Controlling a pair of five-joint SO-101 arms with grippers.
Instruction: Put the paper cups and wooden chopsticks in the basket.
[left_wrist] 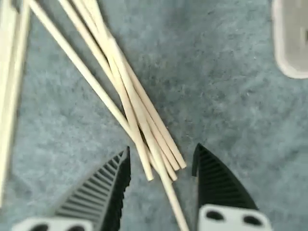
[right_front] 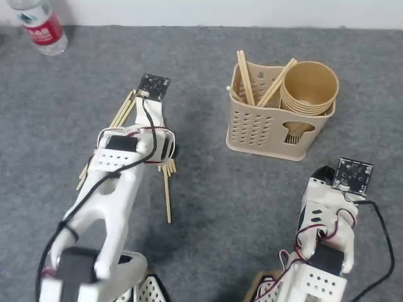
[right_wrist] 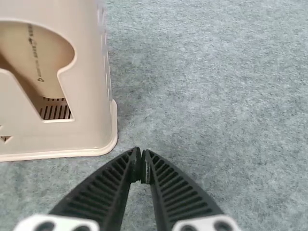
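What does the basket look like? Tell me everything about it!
The basket is beige and looks like plastic, roughly rectangular, with rows of small slots in its walls and a big keyhole-shaped cutout in one side. It stands upright on the grey mat. Inside, a stack of paper cups fills one end, and a few wooden chopsticks lean in the other end. Nothing else touches it.

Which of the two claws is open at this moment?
The left claw: its fingers stand apart over the ends of the loose chopsticks on the carpet. The right claw, near the basket, has its fingers pressed together.
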